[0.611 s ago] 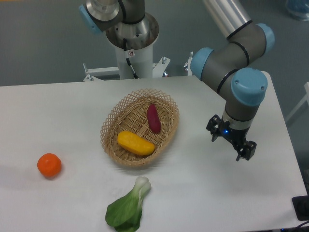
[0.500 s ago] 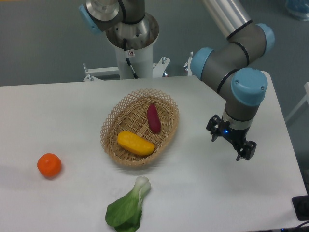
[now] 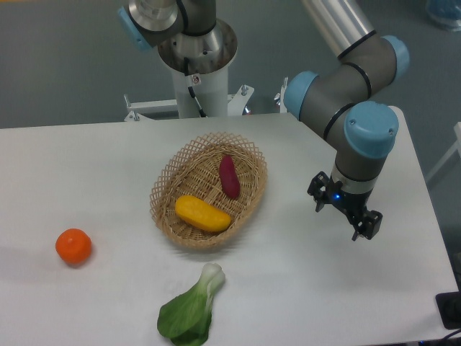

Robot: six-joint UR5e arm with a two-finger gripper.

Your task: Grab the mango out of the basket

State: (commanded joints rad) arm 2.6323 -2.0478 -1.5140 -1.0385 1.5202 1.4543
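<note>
On a white table [image 3: 94, 166], the black two-finger claw [image 3: 344, 214] hovered, its fingers wide open. Well to its left, the smooth yellow-orange mango [image 3: 203, 214] lay inside the tan woven wicker basket [image 3: 167, 180].

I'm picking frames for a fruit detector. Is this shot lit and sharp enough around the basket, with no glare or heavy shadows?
Fixed camera: even, soft light; the mango and sweet potato in the basket are sharp, with no glare. Shadows are faint, a soft one beside the orange. The gripper is dark and small, but its jaws are visibly wide open.
</note>
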